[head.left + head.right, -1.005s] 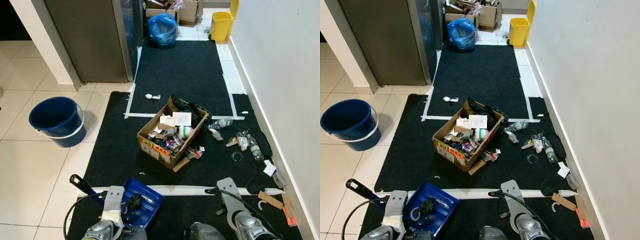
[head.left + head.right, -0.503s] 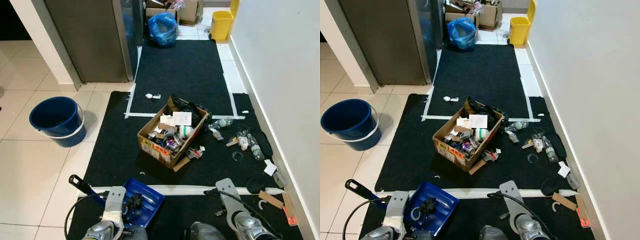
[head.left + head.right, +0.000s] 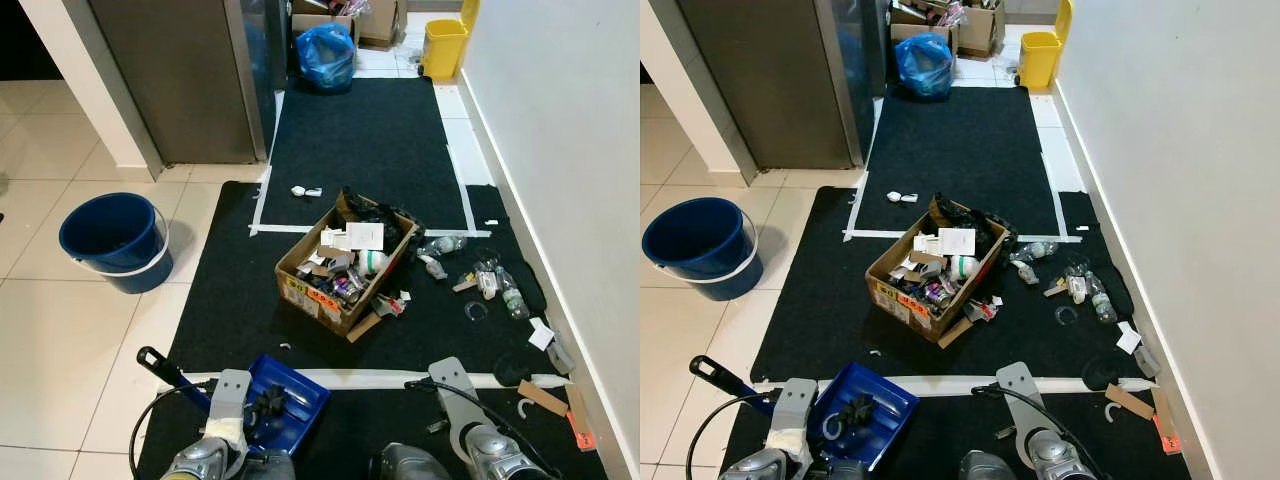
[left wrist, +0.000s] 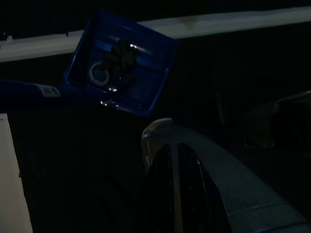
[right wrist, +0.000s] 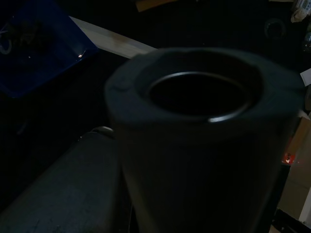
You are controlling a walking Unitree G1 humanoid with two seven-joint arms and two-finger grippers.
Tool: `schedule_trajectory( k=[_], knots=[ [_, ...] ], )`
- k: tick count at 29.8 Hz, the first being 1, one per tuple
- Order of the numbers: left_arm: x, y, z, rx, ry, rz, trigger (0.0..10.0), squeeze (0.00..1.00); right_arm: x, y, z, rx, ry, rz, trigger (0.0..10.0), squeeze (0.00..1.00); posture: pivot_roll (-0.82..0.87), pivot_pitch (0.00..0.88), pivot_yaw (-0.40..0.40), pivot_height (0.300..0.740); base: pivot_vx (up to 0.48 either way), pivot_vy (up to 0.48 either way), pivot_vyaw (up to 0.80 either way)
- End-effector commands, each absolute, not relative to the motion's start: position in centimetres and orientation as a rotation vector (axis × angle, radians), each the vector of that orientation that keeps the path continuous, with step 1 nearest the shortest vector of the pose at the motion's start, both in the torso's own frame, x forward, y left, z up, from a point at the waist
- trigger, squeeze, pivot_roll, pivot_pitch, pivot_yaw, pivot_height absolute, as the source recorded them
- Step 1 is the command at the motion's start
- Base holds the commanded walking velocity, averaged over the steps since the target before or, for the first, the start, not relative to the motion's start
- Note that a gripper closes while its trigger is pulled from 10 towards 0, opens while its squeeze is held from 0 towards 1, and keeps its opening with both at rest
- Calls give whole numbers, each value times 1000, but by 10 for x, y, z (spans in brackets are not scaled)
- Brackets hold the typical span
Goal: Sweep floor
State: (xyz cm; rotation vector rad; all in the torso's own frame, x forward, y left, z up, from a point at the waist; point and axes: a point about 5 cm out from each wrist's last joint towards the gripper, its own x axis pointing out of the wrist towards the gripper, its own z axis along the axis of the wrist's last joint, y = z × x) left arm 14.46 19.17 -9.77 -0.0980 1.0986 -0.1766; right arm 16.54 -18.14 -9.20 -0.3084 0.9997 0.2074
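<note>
A blue dustpan point(image 3: 283, 402) with a black handle point(image 3: 160, 365) lies on the black mat point(image 3: 230, 300) at my feet, with a few dark scraps and a ring in it. The dim left wrist view looks down on the same dustpan point(image 4: 121, 63). My left arm point(image 3: 228, 408) hangs just beside it and my right arm point(image 3: 455, 395) hangs over the mat to the right. An open cardboard box point(image 3: 345, 265) heaped with rubbish stands mid-mat. Loose litter point(image 3: 485, 282) lies between the box and the wall. A dark hollow cylinder point(image 5: 204, 145) stands close in the right wrist view.
A blue bucket point(image 3: 112, 240) stands on the white tiles to the left. A grey cabinet point(image 3: 180, 80) rises behind it. At the far end are a blue rubbish bag point(image 3: 326, 58) and a yellow bin point(image 3: 443, 48). The white wall point(image 3: 570, 150) runs along the right.
</note>
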Motion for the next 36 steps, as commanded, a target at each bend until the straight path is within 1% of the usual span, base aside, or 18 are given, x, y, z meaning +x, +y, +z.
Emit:
schedule_trajectory(
  k=[1,15,36],
  knots=[
    [145,190,-98,-127,1099,-165,10000,0,156,-183,-96,-318,1050,201,10000,0,173,0,-22,740,0,0,0],
    [146,194,-97,-121,1095,-161,10000,0,156,-178,-97,-304,1049,206,10000,0,185,0,-21,740,0,0,0],
    [148,189,-97,-138,1093,-160,10000,0,157,-181,-96,-305,1050,194,10000,0,167,0,-22,740,0,0,0]
  ],
)
